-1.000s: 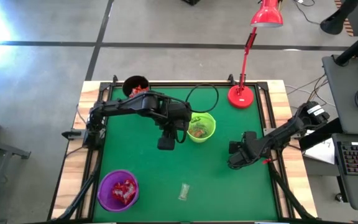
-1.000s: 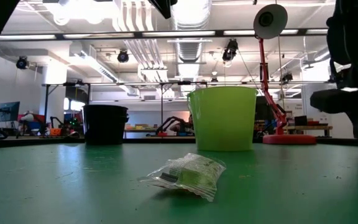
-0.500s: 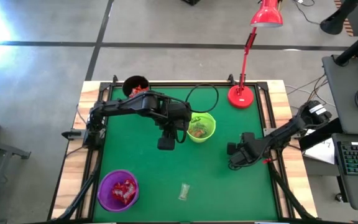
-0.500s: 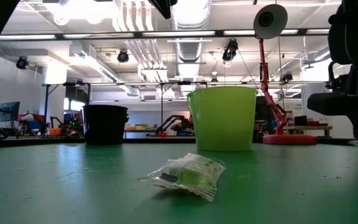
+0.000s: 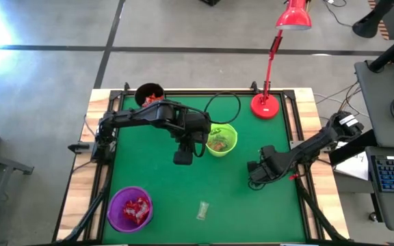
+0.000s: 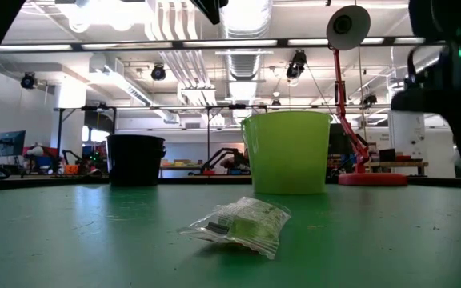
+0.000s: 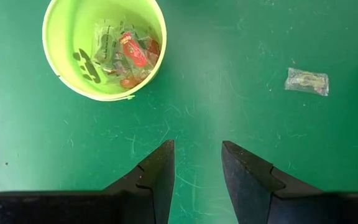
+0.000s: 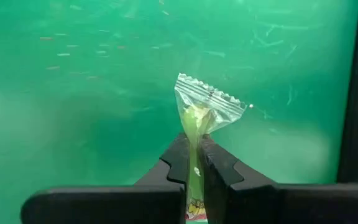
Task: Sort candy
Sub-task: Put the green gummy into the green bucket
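- From above, to the right of the green cup (image 5: 221, 139), the right gripper (image 5: 254, 171) is hanging over the green mat (image 5: 156, 178), its fingers too small here to read. The left gripper (image 5: 181, 158) is hovering just left of that cup, and a pale wrapped candy (image 5: 202, 210) is lying on the mat well below the cup. Red candies (image 5: 137, 209) are sitting in the purple cup (image 5: 129, 208), and more red ones are showing in the black cup (image 5: 149, 94).
- At table height, the pale candy (image 6: 241, 225) is lying crumpled in front of the green cup (image 6: 286, 152); the dark arm at the right edge is being cut off, its fingers out of sight.
- Past the left wrist, the fingers (image 7: 156, 180) are standing apart, holding nothing; the green cup (image 7: 61, 70) is holding mixed pale and red sweets.
- Past the right wrist, the fingers (image 8: 176, 160) are pressing together on a clear-wrapped candy (image 8: 204, 106), its crimped end sticking up above the mat.
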